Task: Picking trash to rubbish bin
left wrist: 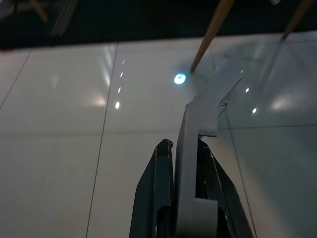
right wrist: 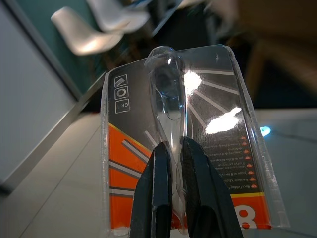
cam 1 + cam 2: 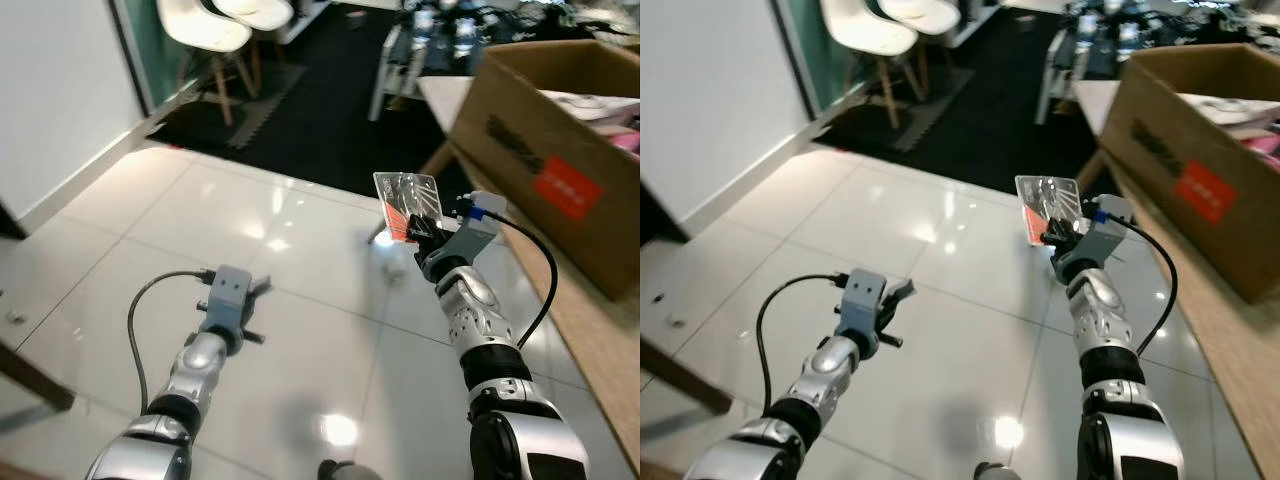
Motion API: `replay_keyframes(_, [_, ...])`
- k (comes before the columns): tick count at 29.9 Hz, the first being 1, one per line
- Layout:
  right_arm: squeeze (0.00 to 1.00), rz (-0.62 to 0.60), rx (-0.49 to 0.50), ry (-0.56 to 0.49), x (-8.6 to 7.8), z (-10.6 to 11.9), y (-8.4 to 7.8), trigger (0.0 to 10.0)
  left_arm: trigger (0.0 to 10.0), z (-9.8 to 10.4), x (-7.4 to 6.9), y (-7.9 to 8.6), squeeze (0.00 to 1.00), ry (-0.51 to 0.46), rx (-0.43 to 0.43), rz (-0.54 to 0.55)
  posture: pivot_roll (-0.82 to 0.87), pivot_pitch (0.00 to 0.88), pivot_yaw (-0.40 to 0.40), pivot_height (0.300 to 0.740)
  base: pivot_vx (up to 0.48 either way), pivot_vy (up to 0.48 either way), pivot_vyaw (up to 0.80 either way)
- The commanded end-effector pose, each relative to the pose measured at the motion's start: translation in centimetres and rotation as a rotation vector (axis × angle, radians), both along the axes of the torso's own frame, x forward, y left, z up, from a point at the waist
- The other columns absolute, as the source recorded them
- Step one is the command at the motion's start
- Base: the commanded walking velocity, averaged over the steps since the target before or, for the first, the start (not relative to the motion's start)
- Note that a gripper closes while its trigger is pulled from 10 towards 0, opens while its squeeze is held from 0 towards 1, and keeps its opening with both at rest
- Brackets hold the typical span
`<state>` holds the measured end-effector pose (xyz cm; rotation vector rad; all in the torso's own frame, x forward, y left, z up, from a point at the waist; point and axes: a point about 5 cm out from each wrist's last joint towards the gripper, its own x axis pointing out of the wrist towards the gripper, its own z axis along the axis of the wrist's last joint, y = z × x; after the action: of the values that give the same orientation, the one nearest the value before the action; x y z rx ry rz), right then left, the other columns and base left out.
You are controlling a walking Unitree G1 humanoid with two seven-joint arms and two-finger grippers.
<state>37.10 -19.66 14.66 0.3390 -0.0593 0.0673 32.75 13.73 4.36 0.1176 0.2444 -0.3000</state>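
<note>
Currently the right tool (image 3: 424, 228) is raised in front of the robot, above the glossy white tile floor (image 3: 180, 230), its two black fingers (image 2: 161, 193) pinched together on the lower edge of an empty plastic blister pack (image 3: 408, 203). Pack is held upright, clear bubble over a black and orange printed card; the right wrist view shows the bubble empty and the fingers gripping right at its base.

Left tool (image 3: 252, 297) is held low over the floor, well apart from the pack. In the left wrist view its fingers (image 1: 161, 198) sit narrow, nearly together, with a flat grey piece (image 1: 198, 144) running between them; what that piece is cannot be told.

To the robot's right stands a wooden table (image 3: 590, 350) carrying a large open cardboard box (image 3: 545, 150) with a red label (image 3: 568, 188); white and pink items lie inside the box. The pack is near the box's closest corner, not touching it.

Further back: two white chairs (image 3: 215, 40) with wooden legs on a dark mat (image 3: 300, 110), and a white wall (image 3: 60, 90) on the left.
</note>
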Motion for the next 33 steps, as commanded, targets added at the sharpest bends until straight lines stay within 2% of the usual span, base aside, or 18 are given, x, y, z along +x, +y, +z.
replay_keyframes(1, [0.0, -0.004, 0.008, 0.009, -0.1, -0.4, 0.0, 10.0, 10.0, -0.7, -0.4, 0.7, 0.0, 0.023, 0.02, 0.026, 0.01, 0.079, 0.0, 0.74, 0.0, 0.0, 0.0])
replay_keyframes(6, [0.0, -0.005, 0.003, 0.001, 0.1, -0.1, 0.0, 10.0, 10.0, -0.4, -0.2, 0.5, 0.0, 0.005, 0.005, 0.052, 0.01, 0.07, 0.0, 0.74, 0.0, 0.0, 0.0])
replay_keyframes(11, [0.0, 0.0, -0.003, -0.013, 0.4, 0.3, 0.4, 10.0, 10.0, -0.1, 0.0, 0.3, 0.0, 0.007, -0.034, 0.052, 0.02, 0.068, 0.0, 0.74, 0.0, 0.0, -0.8])
replay_keyframes(27, [0.0, 0.011, -0.012, -0.046, 0.6, 1.0, 0.8, 10.0, 10.0, 0.4, 0.4, -0.1, 0.0, -0.013, -0.063, 0.072, 0.02, 0.076, -0.007, 0.74, 0.0, 0.0, -0.8])
replay_keyframes(30, [0.0, 0.012, 0.003, -0.089, 0.6, 1.8, 0.9, 10.0, 10.0, 0.4, 0.3, -0.2, 0.0, -0.02, -0.083, 0.071, 0.02, 0.078, -0.002, 0.74, 0.0, 0.0, -0.8])
replay_keyframes(33, [0.0, 0.015, 0.0, -0.117, 0.7, 2.4, 0.9, 10.0, 10.0, 0.6, 0.4, -0.2, 0.0, -0.038, -0.105, 0.078, 0.02, 0.078, -0.002, 0.74, 0.0, 0.0, 0.0])
